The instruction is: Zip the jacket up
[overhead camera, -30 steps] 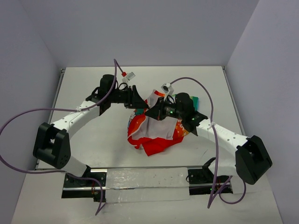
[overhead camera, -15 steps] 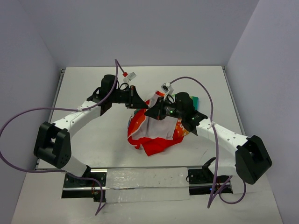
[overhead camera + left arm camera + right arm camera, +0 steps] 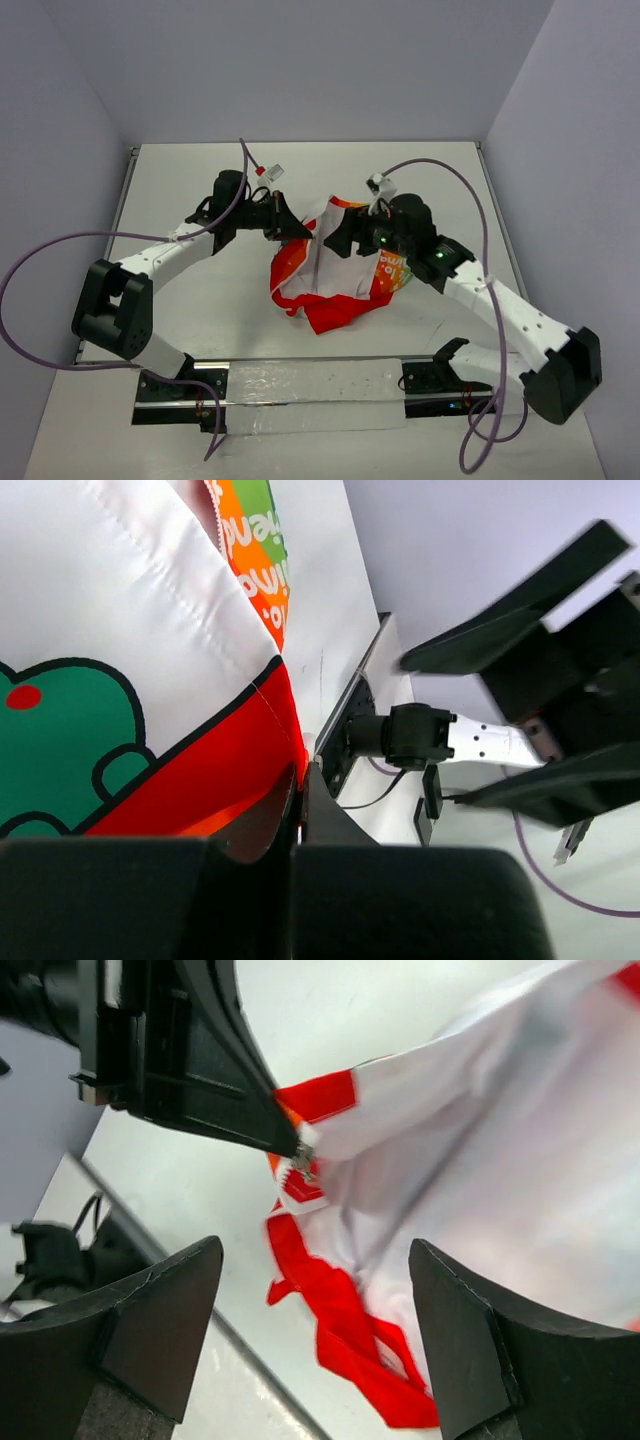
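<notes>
The jacket (image 3: 335, 275) lies crumpled mid-table, white lining up, with red hem and orange lettered panel. My left gripper (image 3: 297, 232) is shut on its upper left edge. In the left wrist view the jaws (image 3: 300, 785) pinch the red trim below the green bear print (image 3: 60, 730). My right gripper (image 3: 335, 234) hovers open just right of that spot, touching no fabric. In the right wrist view its gripper (image 3: 315, 1250) stands wide over white lining (image 3: 480, 1140) and red hem (image 3: 345, 1335). There the left gripper's tip (image 3: 285, 1140) holds the corner by a small metal zipper piece (image 3: 303, 1165).
A shiny metal strip (image 3: 310, 383) runs along the near table edge between the arm bases. Purple cables (image 3: 40, 270) loop beside each arm. Grey walls close in the table (image 3: 200, 300) at the back and both sides.
My right gripper has opened, let go of the jacket's edge and drawn back to the right. My left gripper has shut on that edge and moved slightly down.
</notes>
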Available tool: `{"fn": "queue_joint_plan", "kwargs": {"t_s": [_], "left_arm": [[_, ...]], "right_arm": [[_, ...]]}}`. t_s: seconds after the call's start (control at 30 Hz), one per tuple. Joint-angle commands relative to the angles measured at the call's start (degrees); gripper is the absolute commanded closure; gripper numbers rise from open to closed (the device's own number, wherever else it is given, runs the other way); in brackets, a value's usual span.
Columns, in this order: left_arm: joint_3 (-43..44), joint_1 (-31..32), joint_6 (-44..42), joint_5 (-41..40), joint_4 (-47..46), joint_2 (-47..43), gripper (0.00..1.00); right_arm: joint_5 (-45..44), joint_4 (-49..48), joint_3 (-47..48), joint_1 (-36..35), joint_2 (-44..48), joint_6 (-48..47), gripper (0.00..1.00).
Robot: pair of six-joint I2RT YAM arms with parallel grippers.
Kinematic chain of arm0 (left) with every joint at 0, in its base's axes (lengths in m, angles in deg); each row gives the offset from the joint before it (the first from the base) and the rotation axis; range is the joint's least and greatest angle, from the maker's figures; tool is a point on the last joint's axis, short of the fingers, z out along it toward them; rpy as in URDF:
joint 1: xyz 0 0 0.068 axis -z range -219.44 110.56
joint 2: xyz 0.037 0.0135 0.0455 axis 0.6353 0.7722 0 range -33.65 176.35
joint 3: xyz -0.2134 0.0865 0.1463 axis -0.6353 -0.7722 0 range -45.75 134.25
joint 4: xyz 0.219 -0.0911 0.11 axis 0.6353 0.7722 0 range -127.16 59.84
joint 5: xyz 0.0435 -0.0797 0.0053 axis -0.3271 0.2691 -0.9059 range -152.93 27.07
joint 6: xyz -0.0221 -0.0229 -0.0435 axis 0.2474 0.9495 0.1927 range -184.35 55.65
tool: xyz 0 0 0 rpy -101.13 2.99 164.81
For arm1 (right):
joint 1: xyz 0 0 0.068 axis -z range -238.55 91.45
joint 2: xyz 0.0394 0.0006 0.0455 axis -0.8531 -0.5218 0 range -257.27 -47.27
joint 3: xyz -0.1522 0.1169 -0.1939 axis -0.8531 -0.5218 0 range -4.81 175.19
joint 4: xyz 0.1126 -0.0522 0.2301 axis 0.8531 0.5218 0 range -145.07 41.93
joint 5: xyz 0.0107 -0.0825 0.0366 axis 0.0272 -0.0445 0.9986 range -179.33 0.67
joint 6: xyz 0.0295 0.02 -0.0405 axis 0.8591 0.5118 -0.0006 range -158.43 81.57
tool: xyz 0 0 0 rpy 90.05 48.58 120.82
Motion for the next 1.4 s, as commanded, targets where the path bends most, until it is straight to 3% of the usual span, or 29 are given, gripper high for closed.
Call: {"fn": "queue_joint_plan", "kwargs": {"t_s": [0.0, 0.17, 0.27, 0.37, 0.43, 0.53, 0.73, 0.9, 1.07, 1.37], "left_arm": [[-0.01, -0.42, 1.80, 2.11, -6.00, -0.27, 1.00], [1.08, -1.18, 1.03, 2.09, -4.63, -0.41, 1.00], [1.26, -1.82, 0.91, 1.91, -4.04, -0.85, 1.00], [0.87, -2.28, 1.41, 2.29, -4.82, -1.41, 1.00], [1.00, -2.44, 1.60, 2.51, -4.59, -1.59, 1.00], [1.13, -2.57, 1.60, 2.20, -3.91, -1.90, 1.00], [1.79, -2.86, 1.06, 1.23, -1.93, -2.83, 1.00], [2.90, -2.95, 0.81, 1.03, -0.73, -2.91, 1.00], [4.54, -2.95, -0.83, 0.69, 2.04, -2.56, 1.00], [4.83, -2.95, -0.86, 1.92, 1.17, -1.08, 1.00]], "right_arm": [[-11.51, 8.12, 0.69, 5.41, 9.72, -3.06, 0.18], [-13.39, 10.34, -2.03, 16.57, 10.97, -0.63, 0.22], [-15.89, 9.87, -2.78, 18.78, 10.10, 1.22, 0.26], [-19.58, 8.89, -2.23, 18.82, 7.41, 2.35, 0.35], [-24.01, 8.20, -1.24, 18.84, 3.63, 3.53, 0.49], [-26.21, 5.17, -0.65, 19.06, -1.99, 3.98, 0.61], [-27.17, 5.76, 6.76, 19.96, -17.73, 2.57, 0.58], [-29.56, 6.79, 13.74, 20.67, -29.80, 2.68, 0.45], [-33.95, 9.13, 21.18, 21.79, -39.52, 2.08, 0.41], [-33.84, 11.59, 31.65, 22.90, -50.31, 1.37, 0.43]]}}
